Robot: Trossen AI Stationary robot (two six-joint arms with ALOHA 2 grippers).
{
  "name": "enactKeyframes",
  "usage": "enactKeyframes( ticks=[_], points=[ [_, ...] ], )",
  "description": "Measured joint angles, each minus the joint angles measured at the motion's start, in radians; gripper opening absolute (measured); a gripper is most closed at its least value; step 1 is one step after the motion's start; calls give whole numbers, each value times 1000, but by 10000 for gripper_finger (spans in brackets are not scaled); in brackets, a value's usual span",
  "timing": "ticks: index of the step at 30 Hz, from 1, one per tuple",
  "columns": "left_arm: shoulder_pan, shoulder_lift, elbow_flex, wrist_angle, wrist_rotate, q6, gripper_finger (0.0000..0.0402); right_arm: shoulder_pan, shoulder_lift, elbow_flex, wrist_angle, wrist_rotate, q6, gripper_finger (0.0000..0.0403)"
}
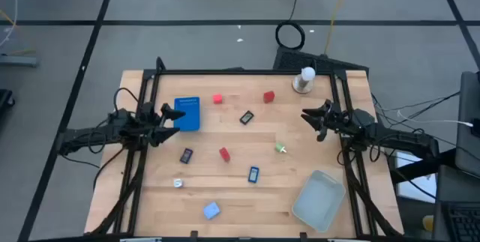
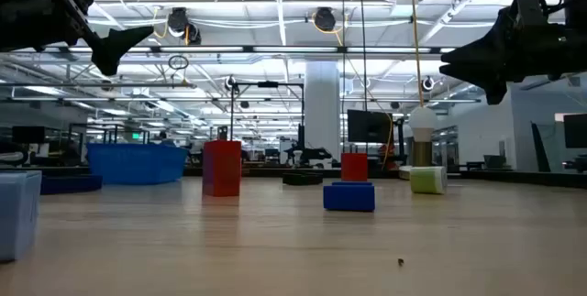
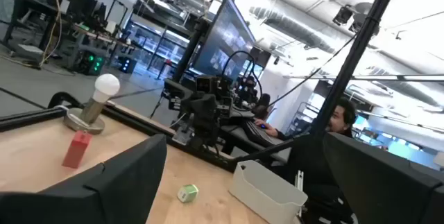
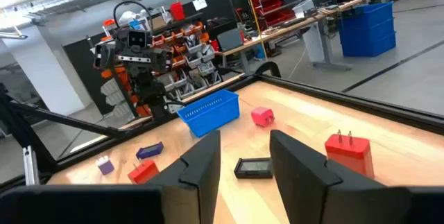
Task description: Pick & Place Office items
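Observation:
The office items lie scattered on the wooden table: red blocks (image 1: pixel 217 99) (image 1: pixel 268 97) (image 1: pixel 223 153), small dark gadgets with grey displays, blue bits (image 1: pixel 253 173) (image 1: pixel 211 210), a green piece (image 1: pixel 280 148) and a silvery-white piece (image 1: pixel 178 183). My left gripper (image 1: pixel 171 116) (image 3: pixel 243 148) hovers open over the table's left side, beside a blue basket (image 1: pixel 187 113). My right gripper (image 1: pixel 306 115) (image 4: pixel 244 141) hovers open over the right side and points toward the middle. In the low view both grippers (image 2: pixel 138 38) (image 2: pixel 454 58) hang well above the tabletop and hold nothing.
A translucent tray (image 1: pixel 319 199) sits at the near right corner. A white knob-topped stand (image 1: pixel 304 79) stands at the far right edge. Black frame rails (image 1: pixel 142 122) run along both sides and the far edge. A person (image 3: pixel 340 116) sits beyond the table's right side.

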Motion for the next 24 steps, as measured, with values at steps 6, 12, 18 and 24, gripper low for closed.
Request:
enactKeyframes(
  ticks=[6,12,18,24],
  points=[
    [0,0,0,-1,-50,-30,392,0,5,0,0,4,13,116],
    [0,0,0,-6,-138,-34,392,0,5,0,2,43,75,116],
    [0,0,0,-5,-96,-59,392,0,5,0,12,57,116,116],
    [0,0,8,-6,-35,-32,392,0,5,0,12,55,140,116]
  ],
)
